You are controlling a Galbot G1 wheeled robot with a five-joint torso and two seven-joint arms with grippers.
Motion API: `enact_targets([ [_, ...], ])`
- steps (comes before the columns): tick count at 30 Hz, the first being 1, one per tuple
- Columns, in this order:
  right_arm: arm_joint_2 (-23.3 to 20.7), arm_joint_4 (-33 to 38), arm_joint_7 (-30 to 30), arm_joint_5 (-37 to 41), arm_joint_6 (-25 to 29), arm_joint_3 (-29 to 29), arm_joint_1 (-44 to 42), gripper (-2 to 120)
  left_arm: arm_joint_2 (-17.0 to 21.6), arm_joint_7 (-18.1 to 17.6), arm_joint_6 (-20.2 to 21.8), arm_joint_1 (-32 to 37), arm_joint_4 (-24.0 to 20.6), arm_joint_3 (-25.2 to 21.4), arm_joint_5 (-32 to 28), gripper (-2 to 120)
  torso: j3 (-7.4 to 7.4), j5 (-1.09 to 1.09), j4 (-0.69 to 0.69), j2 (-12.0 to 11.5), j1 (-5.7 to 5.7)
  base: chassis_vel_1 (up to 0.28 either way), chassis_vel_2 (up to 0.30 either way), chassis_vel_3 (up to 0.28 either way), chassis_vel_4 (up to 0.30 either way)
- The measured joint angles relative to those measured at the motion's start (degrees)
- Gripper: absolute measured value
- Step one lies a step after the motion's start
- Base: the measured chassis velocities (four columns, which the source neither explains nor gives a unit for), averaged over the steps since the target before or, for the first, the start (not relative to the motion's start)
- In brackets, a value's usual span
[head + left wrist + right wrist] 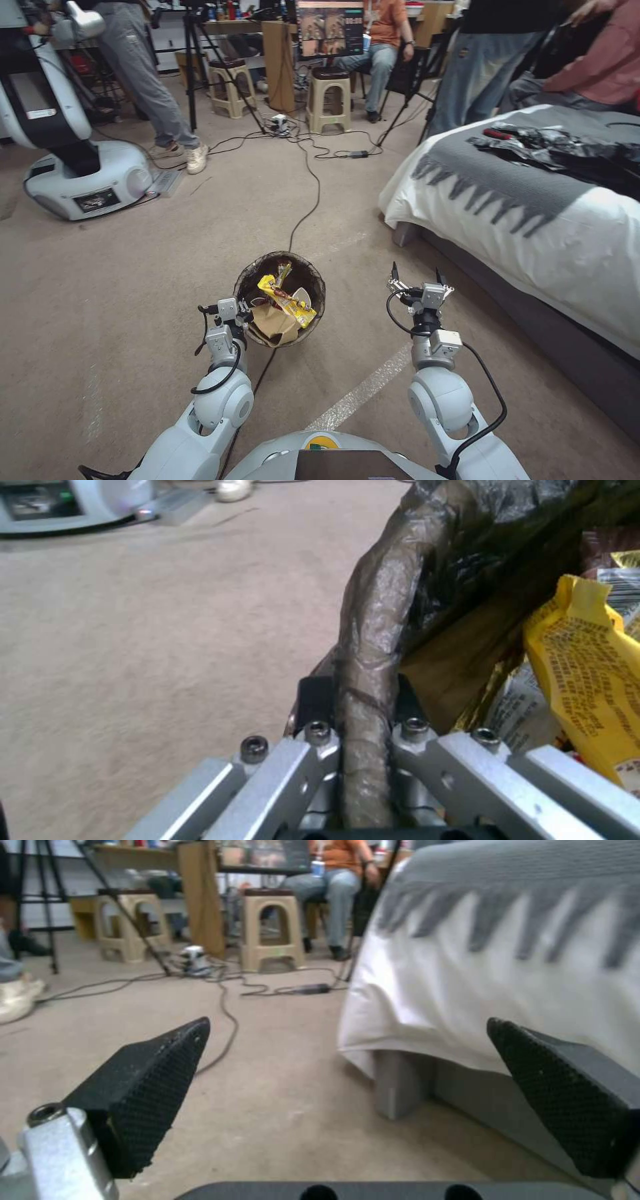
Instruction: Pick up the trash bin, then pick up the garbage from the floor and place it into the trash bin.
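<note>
On the left, the left gripper (245, 315) is clamped onto the rim of the small round trash bin (248, 283) lined with a dark brown crinkled plastic bag; in the left wrist view its two black fingers (315, 697) pinch the bag-wrapped rim (370, 645) from either side. The bin sits out in front of the robot over the beige carpet (133, 280), between the two arms, already stuffed with garbage: a yellow snack wrapper (288, 301) and a flat brown paper bag (275, 323) lie inside below its rim.

As a judgement, the bin is light thin plastic, so a one-sided rim pinch should carry it, though it will likely hang tilted and swing. The glossy liner is slippery and may slide over the rim, so the firmest hold is where bag and hard edge are squeezed together. The wrappers and paper weigh little, crumple easily and could spill if the bin tips.

On the right, the right gripper (419, 277) hovers empty above the carpet with its textured black fingers (143, 1090) spread wide, near the white-sheeted bed with a grey fringed blanket (527, 200).
</note>
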Motion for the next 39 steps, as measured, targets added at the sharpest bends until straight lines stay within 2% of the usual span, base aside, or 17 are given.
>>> enact_targets([
  [39, 0.26, -0.02, -0.05, -0.52, 0.33, -0.37, -0.21, 96, -0.23, 0.04, -0.09, -0.4, 0.14, 0.32, 0.13, 2, 0.0, 0.0, 0.0, 0.0, 0.0, 0.095, 0.092, 0.099, 0.096],
])
